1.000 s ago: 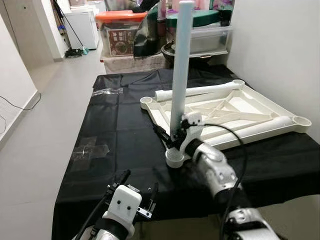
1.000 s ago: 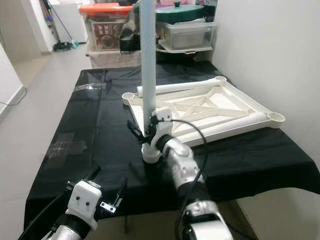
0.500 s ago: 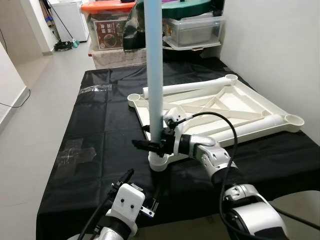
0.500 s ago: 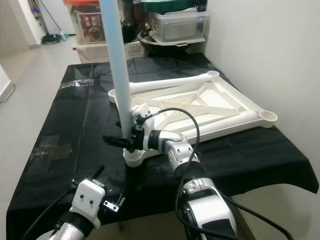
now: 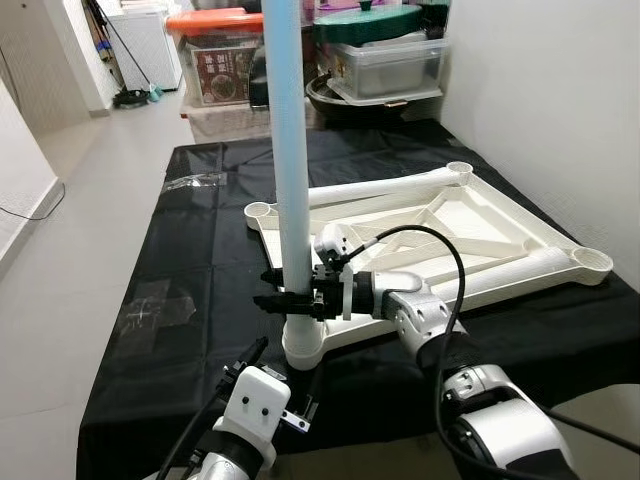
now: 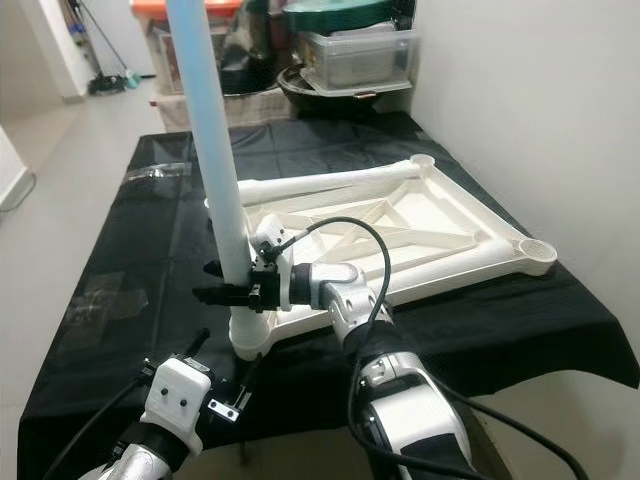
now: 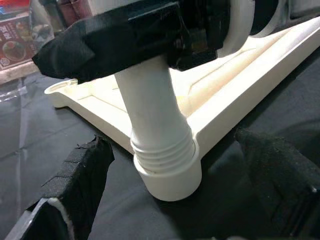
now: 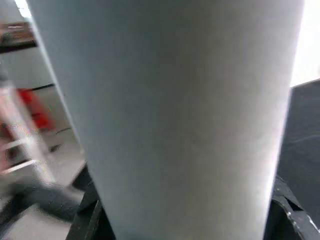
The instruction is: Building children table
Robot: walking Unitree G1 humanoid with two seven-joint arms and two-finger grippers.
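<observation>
Black cloth (image 5: 210, 250) covers the bench where the white table top (image 5: 470, 225) lies upside down. Low at the near edge, the left gripper (image 5: 285, 385) hovers with its fingers spread apart and holding nothing, just short of the corner socket (image 7: 167, 172). There the pale blue leg (image 5: 290, 160) stands upright, and the right gripper (image 5: 290, 297) has its fingers clamped around its lower part.

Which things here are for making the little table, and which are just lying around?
For the table:
- upside-down white tabletop
- pale blue leg standing in its corner socket
- right pincer closed on that leg
- two white legs lying on the tabletop

Just lying around:
- storage boxes behind
- clear plastic wrap on the black cloth
</observation>
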